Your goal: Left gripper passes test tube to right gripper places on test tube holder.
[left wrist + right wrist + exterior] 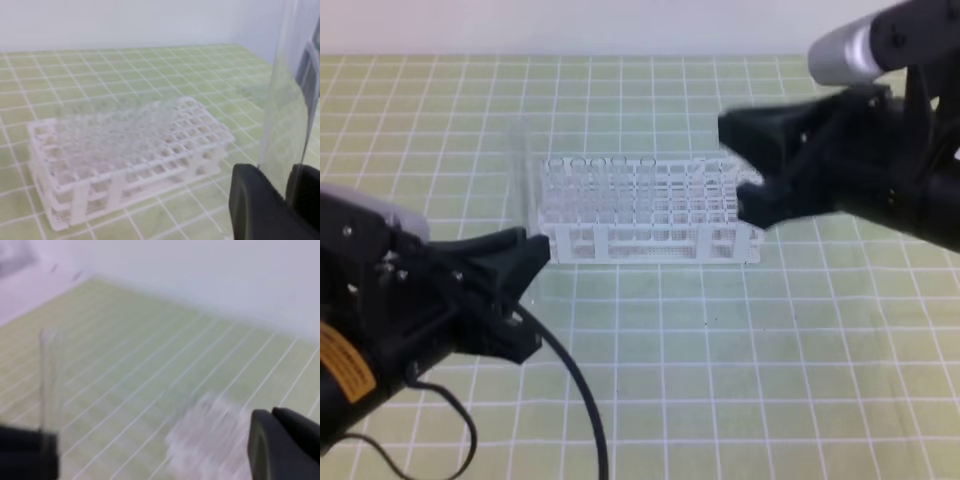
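The test tube (pixel 520 175) stands upright, a faint clear glass tube just left of the white test tube holder (pixel 650 243). My left gripper (pixel 532 252) is shut on its lower end. In the left wrist view the test tube (pixel 285 100) rises between the two black fingers (pixel 255 205), with the test tube holder (pixel 125 165) behind it on the mat. My right gripper (pixel 740 170) hovers over the holder's right end, shut and empty. The right wrist view shows its fingertips (pixel 272 422) pressed together, the test tube (pixel 50 385) far to the left and the test tube holder (pixel 210 440) as a white blur.
A green mat with a white grid (pixel 720 380) covers the table. A black cable (pixel 575 380) loops from the left arm across the front of the mat. A white wall (pixel 125 25) runs along the far edge.
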Motion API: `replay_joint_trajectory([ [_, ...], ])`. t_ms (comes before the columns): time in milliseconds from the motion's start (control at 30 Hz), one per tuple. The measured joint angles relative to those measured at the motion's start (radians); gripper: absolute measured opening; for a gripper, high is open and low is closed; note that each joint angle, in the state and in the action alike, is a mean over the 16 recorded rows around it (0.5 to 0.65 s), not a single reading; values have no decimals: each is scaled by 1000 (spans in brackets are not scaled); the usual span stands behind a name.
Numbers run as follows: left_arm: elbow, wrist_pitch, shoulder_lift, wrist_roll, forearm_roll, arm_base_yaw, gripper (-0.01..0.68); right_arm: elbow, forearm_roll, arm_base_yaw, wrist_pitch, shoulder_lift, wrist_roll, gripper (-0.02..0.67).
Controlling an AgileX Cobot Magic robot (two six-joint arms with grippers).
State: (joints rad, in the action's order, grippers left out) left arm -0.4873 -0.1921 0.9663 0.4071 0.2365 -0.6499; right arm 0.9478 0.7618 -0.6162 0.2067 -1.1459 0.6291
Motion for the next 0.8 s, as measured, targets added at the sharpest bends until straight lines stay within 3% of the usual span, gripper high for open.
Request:
replay_joint_trajectory([
  [400, 0, -80, 70, 0, 0, 60, 60, -161, -69, -246, -623, -38, 73, -16],
  [800, 1, -102, 80, -21, 0, 63, 35, -279, -241, -357, -810, -65, -115, -16],
])
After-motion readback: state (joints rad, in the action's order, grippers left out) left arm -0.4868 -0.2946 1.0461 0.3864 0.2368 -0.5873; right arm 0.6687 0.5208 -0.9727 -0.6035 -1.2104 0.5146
